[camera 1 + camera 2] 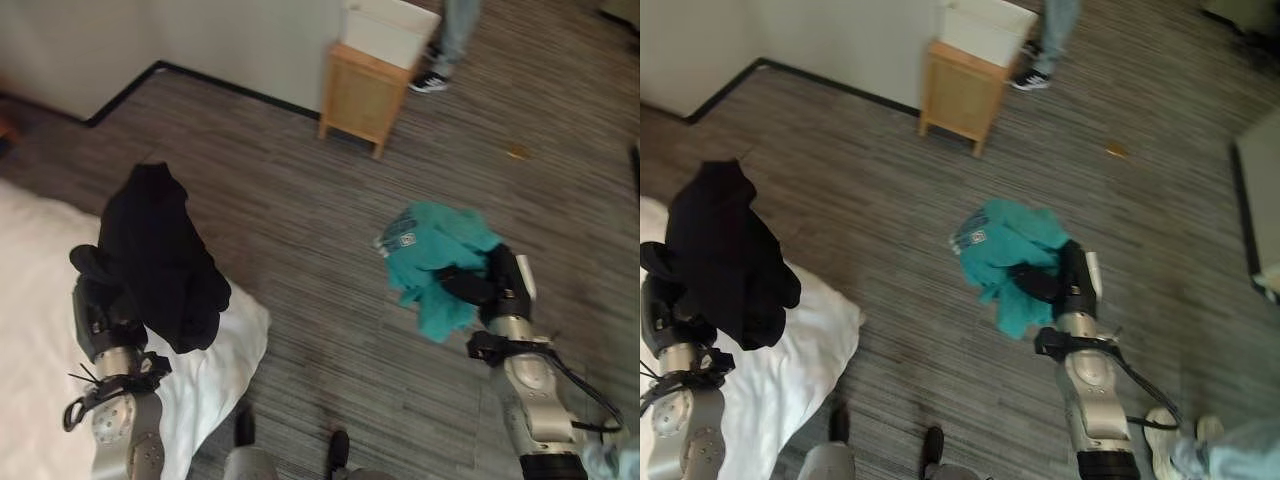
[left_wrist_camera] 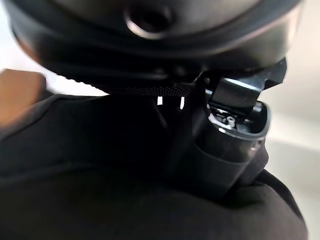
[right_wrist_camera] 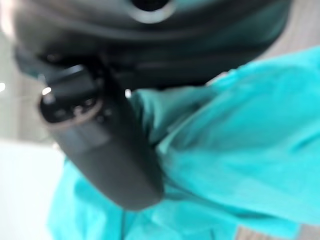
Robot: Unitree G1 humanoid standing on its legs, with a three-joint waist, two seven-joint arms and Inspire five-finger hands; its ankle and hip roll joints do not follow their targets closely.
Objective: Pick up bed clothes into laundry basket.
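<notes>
— So, which step is the robot working through?

— Carrying, by my reading. Both hands are already loaded. The left hand [image 1: 100, 305] is gripping a black garment [image 1: 160, 260], its fingers curled into the cloth, and the piece is hanging above the edge of the bed [image 1: 40, 330]. The right hand [image 1: 485, 285] is clutching a teal garment [image 1: 435, 250], thumb pressed into the folds, and holding it up over the carpet [image 1: 300, 220].

— And the basket?

— A white basket [image 1: 390, 30] is sitting on a small wooden stand [image 1: 362, 95] by the wall, well apart from both hands (I am taking it for the laundry basket, since nothing else here looks like one). A person's leg and shoe [image 1: 432, 80] are showing just beside it.

— So what is the next move asking for?

— Closing that gap, I judge: walking towards the stand while keeping both grips firm, then lifting each garment over the rim before letting go. The dangling cloth could be catching on the stand's corner, so height is mattering.
</notes>
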